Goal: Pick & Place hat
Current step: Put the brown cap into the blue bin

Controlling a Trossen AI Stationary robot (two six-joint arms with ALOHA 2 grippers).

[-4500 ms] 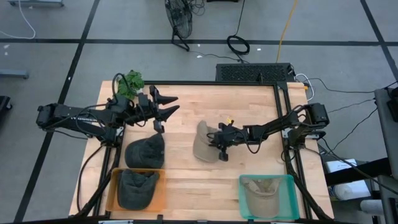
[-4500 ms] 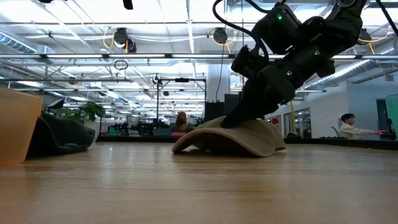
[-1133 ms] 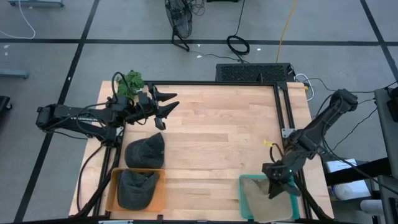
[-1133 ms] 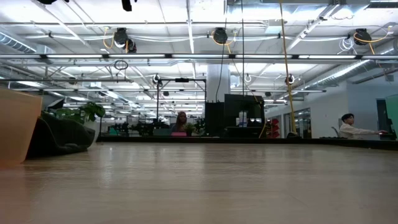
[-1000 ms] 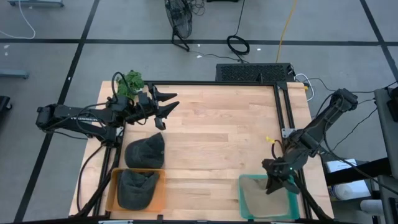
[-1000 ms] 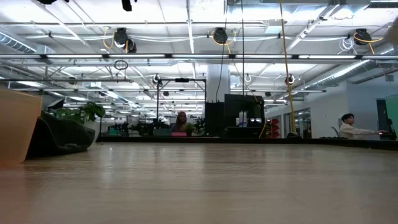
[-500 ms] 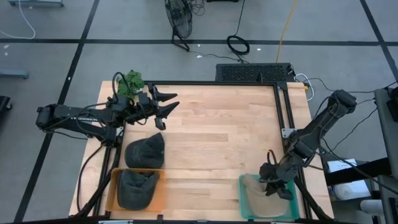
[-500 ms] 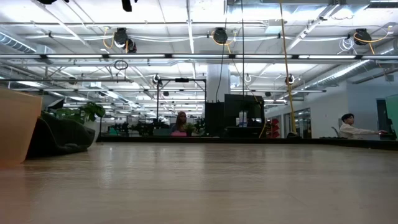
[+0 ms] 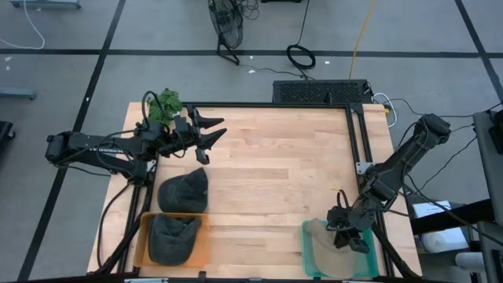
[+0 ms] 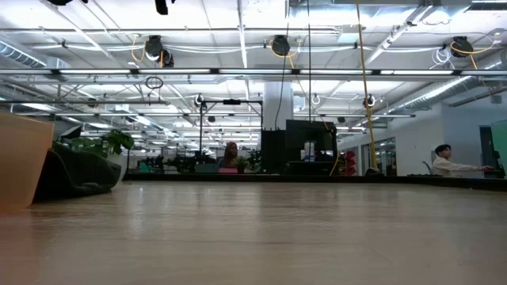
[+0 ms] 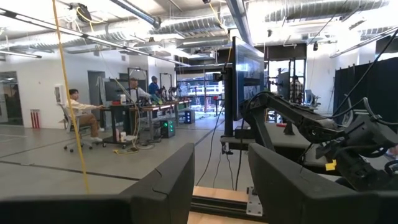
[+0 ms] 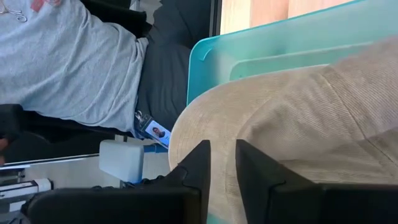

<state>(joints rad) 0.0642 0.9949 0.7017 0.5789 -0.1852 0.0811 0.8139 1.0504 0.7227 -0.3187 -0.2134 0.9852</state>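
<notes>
A tan hat (image 9: pixel 330 250) lies in the teal bin (image 9: pixel 308 253) at the table's near right corner; the right wrist view shows its corduroy cloth (image 12: pixel 298 118) filling the bin (image 12: pixel 249 50). My right gripper (image 9: pixel 346 233) is low over that bin, opening to let go of the tan hat. One dark hat (image 9: pixel 183 191) rests brim-down on the table near the left, also in the low view as the dark hat (image 10: pixel 75 174). My left gripper (image 9: pixel 211 134) hovers open above the far left of the table, its fingers apart around the gripper (image 11: pixel 221 180). My right gripper holds its two fingers slightly apart over the tan hat's cloth near its rounded edge (image 12: pixel 222 158), coming from above and slanting down into the teal bin. The hat rests in the bin under the fingers.
An orange bin (image 9: pixel 140 236) at the near left corner holds another dark hat (image 9: pixel 173 238). A green plant (image 9: pixel 167 104) stands at the far left corner. A black frame (image 9: pixel 357 134) runs along the right and far edges. A person's grey shirt (image 12: pixel 68 56) shows beyond the teal bin.
My right gripper has moved up and across to the teal bin at the table's near right, and is now opening to let go of the tan hat. The hat has come across with it and now spreads over the bin's floor.
</notes>
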